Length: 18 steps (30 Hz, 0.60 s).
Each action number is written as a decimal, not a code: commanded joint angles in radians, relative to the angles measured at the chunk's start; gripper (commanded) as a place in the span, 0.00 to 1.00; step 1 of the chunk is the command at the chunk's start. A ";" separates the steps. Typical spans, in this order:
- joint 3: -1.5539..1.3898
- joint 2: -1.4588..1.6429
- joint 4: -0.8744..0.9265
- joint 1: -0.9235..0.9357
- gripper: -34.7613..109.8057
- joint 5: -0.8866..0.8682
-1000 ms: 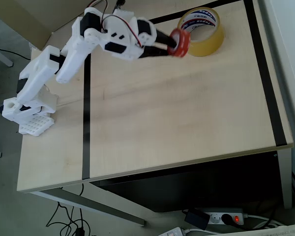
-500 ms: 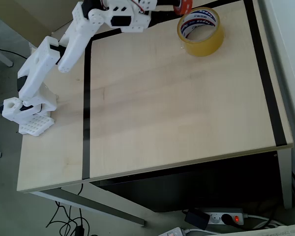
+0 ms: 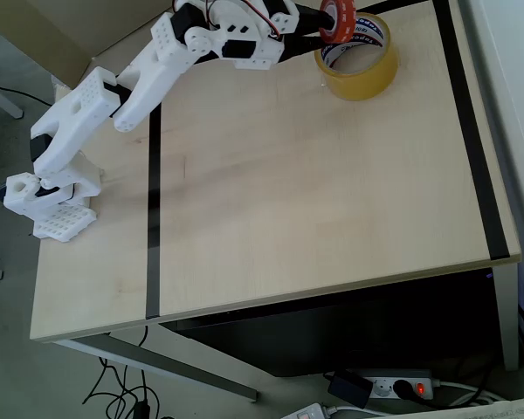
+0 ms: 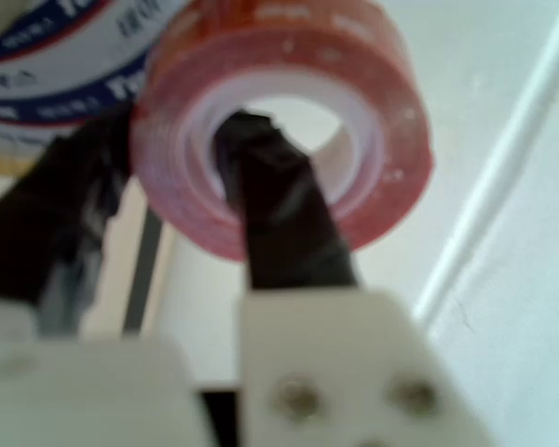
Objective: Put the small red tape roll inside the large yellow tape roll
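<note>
The small red tape roll [image 3: 337, 19] is held in the air at the back of the table, over the far left rim of the large yellow tape roll [image 3: 359, 70]. My gripper [image 3: 328, 21] is shut on the red roll. In the wrist view one black finger [image 4: 279, 223] passes through the hole of the red roll [image 4: 373, 102] and the other finger [image 4: 65, 223] presses its outer side. The yellow roll's white core with red and blue lettering [image 4: 65, 37] shows behind at the upper left. The yellow roll lies flat on the table.
The white arm [image 3: 148, 78] reaches from its base [image 3: 48, 196] at the table's left edge. Black tape lines [image 3: 153, 218] frame the light wooden tabletop [image 3: 314, 192]. Below the front edge lie a power strip [image 3: 393, 386] and cables on the floor.
The gripper, still holding the red roll, moved from beside the yellow roll toward the table's back edge, then swung right, so the red roll now hangs over the yellow roll's far left rim.
</note>
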<state>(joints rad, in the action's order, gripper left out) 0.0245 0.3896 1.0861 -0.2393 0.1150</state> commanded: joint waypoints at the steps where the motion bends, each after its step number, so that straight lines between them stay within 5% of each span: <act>1: 0.074 0.060 -0.002 -0.008 0.29 0.012; 18: 0.183 -0.077 0.115 -0.023 0.32 0.012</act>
<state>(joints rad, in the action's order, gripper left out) 0.0522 0.3083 1.1474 -0.2470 0.1166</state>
